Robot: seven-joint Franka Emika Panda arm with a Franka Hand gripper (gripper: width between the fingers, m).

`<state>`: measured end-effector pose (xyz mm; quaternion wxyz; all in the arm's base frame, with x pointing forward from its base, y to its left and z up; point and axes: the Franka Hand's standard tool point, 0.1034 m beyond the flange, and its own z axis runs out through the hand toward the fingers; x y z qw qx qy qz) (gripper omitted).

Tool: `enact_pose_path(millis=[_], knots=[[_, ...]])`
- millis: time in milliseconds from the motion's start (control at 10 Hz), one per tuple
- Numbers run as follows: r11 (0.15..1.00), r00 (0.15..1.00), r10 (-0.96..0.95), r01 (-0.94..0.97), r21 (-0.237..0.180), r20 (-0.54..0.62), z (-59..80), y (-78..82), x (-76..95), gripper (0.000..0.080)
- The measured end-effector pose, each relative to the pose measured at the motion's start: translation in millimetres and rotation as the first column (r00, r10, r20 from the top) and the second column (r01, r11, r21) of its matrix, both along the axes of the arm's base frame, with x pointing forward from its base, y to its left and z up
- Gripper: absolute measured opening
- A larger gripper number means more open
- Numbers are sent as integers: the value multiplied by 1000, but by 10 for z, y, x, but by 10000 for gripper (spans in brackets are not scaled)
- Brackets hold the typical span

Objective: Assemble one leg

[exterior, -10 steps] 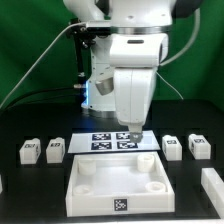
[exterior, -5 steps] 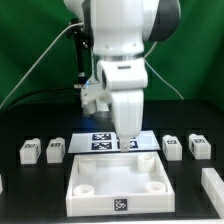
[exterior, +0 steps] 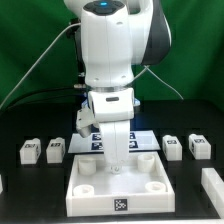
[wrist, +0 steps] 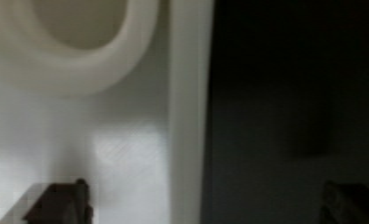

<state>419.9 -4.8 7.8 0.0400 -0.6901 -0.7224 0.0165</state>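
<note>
My pincer hangs low over the tray, jaws wide apart and empty, with a round socket showing beneath. Taking the tray as the dial in the exterior view, one leg lies on the table at 10 o'clock and another at 2 o'clock – both well apart from me. I judge a leg to be light, stiff, smooth plastic, likely slippery – I'd pinch it squarely across its flat sides at mid-length.
</note>
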Motion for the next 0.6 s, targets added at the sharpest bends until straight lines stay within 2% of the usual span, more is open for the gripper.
enact_pose_path(millis=[100, 200, 300, 400, 500, 600], knots=[[1000, 1000, 0, 0, 0, 0, -1, -1, -1, 623], [1000, 1000, 0, 0, 0, 0, -1, -2, -1, 438], [1000, 1000, -1, 1, 0, 0, -1, -3, -1, 438], [1000, 1000, -1, 1, 0, 0, -1, -4, -1, 257], [1000, 1000, -1, 1, 0, 0, -1, -5, -1, 120], [1000, 1000, -2, 2, -1, 6, 8, -9, 15, 61]])
